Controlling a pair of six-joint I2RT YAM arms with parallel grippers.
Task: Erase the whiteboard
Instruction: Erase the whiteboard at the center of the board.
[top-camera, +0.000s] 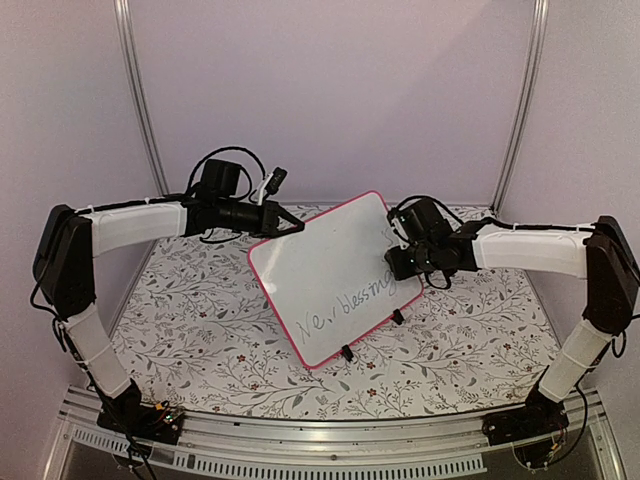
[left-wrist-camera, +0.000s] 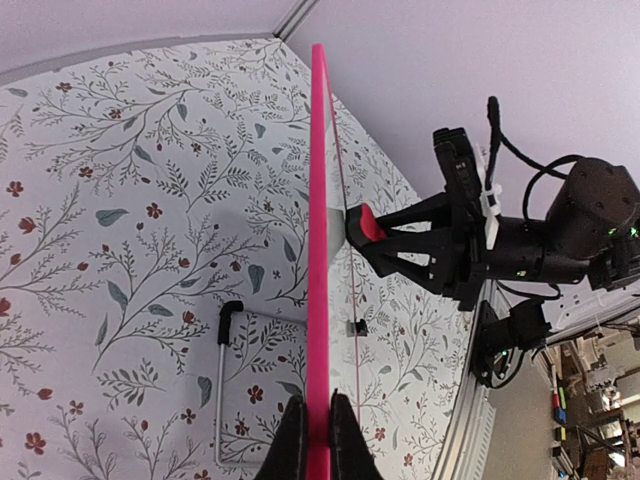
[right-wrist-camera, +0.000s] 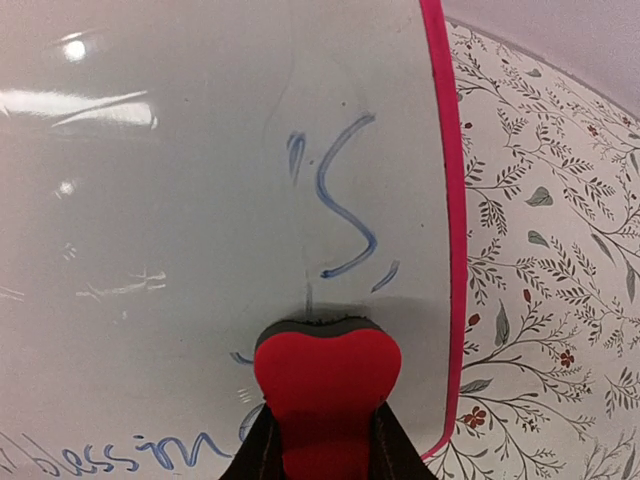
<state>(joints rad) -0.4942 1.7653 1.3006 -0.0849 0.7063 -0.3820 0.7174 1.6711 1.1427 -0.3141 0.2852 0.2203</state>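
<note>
- Whiteboard (top-camera: 335, 275) stood tilted over the middle of the floral-patterned desk (top-camera: 200, 320), between the two arms; one corner pointed toward the near edge; I could not tell whether its black clip feet (top-camera: 346, 352) touched the desk.
- Left pincer (left-wrist-camera: 318, 445) was clenched on the board's pink rim (left-wrist-camera: 318, 200), one finger on each face; in the top view this grip sat at the board's far-left edge.
- Right pincer (right-wrist-camera: 325, 455) was grasping a red eraser (right-wrist-camera: 327, 385); the eraser's dark pad was pressed against the writing face, close to the right-hand rim.
- Blue handwriting (right-wrist-camera: 130, 455) showed on the face; I read "blessin" low in the right wrist view; a loose S-shaped stroke (right-wrist-camera: 345, 200) sat just above the eraser.
- In the top view the line of writing ran along the board's lower edge and ended beside the right pincer.
- From the left wrist view I saw the board edge-on; the eraser met its face on the side toward the right arm.
</note>
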